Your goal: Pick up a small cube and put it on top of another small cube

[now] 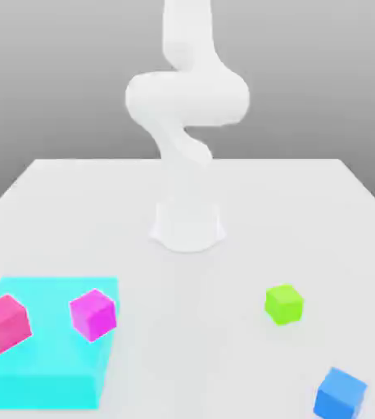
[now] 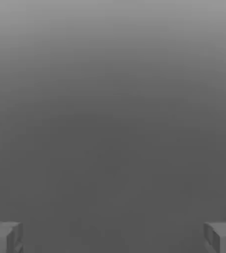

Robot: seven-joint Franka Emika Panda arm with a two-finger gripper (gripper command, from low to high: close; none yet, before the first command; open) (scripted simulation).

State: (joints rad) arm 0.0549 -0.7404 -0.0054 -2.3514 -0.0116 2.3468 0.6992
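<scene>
The small lime-green cube (image 1: 284,304) rests on the white table, toward the exterior view's right and in front of the arm's base. A blue cube (image 1: 339,394) sits nearer the front right corner. A magenta cube (image 1: 92,313) and a pink cube (image 1: 4,322) stand on a cyan slab. In the hand view my gripper (image 2: 113,239) is open, its two grey fingertips (image 2: 4,237) far apart with nothing between them and plain grey background beyond.
The cyan slab (image 1: 47,368) lies flat at the front of the exterior view's left. The white arm (image 1: 187,98) rises from its base (image 1: 187,225) at the table's middle and bends upward out of the picture.
</scene>
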